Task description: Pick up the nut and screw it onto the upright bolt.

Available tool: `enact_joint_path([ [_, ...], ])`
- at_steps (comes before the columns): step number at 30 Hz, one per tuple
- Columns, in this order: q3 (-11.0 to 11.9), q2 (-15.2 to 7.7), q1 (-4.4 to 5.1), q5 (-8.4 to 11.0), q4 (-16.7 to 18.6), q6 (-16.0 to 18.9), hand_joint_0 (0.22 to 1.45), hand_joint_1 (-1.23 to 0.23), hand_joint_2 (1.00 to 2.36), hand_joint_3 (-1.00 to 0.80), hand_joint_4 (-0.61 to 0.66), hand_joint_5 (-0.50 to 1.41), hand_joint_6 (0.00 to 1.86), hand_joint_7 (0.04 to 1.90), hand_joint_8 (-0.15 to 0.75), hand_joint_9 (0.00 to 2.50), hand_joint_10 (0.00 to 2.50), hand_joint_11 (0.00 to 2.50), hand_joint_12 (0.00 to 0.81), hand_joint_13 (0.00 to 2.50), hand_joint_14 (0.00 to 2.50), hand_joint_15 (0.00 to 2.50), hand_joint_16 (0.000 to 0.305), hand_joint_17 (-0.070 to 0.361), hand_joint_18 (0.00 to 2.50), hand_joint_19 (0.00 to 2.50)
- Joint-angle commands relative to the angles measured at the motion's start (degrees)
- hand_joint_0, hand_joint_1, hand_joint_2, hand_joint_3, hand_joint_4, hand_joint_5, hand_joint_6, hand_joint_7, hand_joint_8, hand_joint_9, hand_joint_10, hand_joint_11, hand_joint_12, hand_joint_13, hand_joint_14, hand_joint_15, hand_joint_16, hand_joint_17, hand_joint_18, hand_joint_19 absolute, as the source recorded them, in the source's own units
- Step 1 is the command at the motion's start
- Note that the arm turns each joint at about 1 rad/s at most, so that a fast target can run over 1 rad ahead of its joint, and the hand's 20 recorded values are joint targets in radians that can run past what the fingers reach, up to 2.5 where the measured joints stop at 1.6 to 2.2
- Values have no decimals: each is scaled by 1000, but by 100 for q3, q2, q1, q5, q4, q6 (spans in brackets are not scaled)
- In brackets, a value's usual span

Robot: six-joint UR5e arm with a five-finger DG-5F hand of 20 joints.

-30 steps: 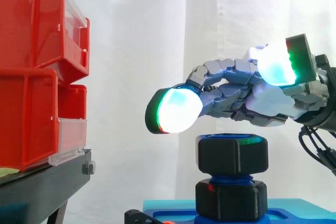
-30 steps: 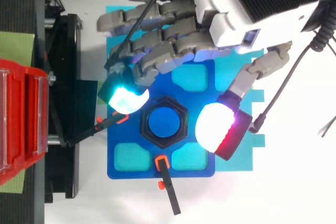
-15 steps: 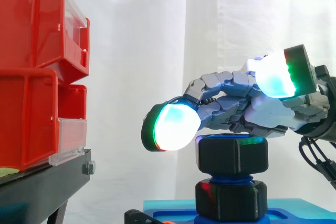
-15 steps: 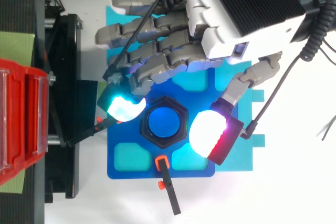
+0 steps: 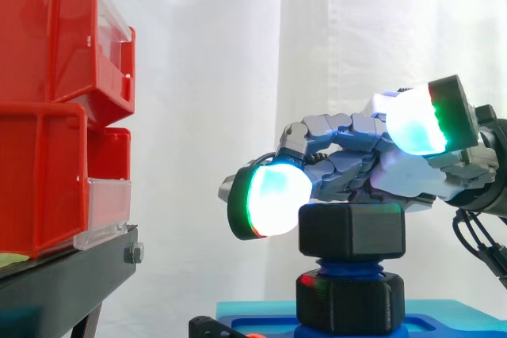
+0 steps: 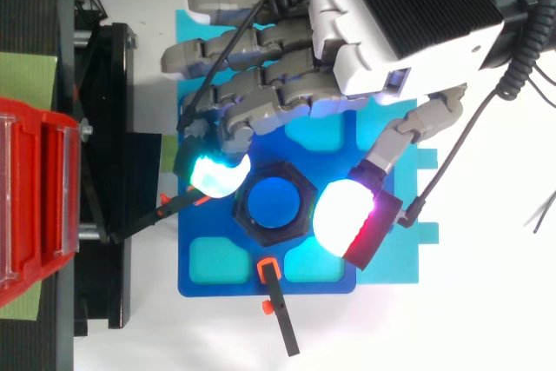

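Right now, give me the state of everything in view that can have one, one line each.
nut, seated on the bolt's top, blue thread bare below it, not gripped.
bolt, upright in the blue fixture.
hand, open, fingers spread either side of the nut, thumb pad raised above it.
red bins, stacked on the black stand; contents cannot be told.

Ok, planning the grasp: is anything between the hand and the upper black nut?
Nothing visible is. The hand hangs right over the upper black hex nut, a glowing pad close beside it; the nut already sits on the blue bolt.
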Motion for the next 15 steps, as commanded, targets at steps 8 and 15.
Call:
enact_joint_path([
  [8, 0, 8, -178, -152, 37, -9, 482, -303, 1000, -500, 229, -94, 503, 1218, 281, 547, 0, 0, 281, 237, 0, 0, 30, 67, 0, 0],
  [15, 0, 8, -309, -293, 37, -9, 497, -340, 1000, -500, 248, -38, 501, 1349, 281, 681, 0, 0, 255, 335, 0, 0, 26, 58, 18, 0],
])
